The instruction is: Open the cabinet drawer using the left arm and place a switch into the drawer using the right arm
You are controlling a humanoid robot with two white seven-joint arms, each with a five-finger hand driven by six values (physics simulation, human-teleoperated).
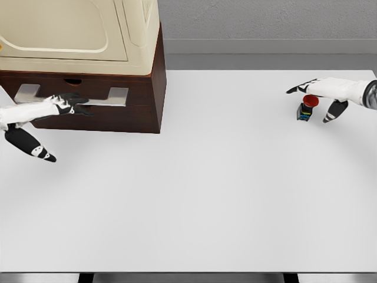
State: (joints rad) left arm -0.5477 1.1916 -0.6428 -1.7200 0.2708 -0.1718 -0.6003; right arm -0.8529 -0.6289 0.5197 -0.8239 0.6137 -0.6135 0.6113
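A dark brown wooden cabinet (112, 100) with a cream-coloured appliance (76, 32) on top is seen at the far left of the white surface (206, 194). The left robot hand (66, 104) is laid against the cabinet's drawer front, its black fingers curled at the long silver handle (88, 97); the drawer appears closed. Well to the right of the cabinet, a small black switch with a red round button (307, 108) stands upright on the surface. The right robot hand (318, 97) is held over it, fingers spread on either side, gripping nothing
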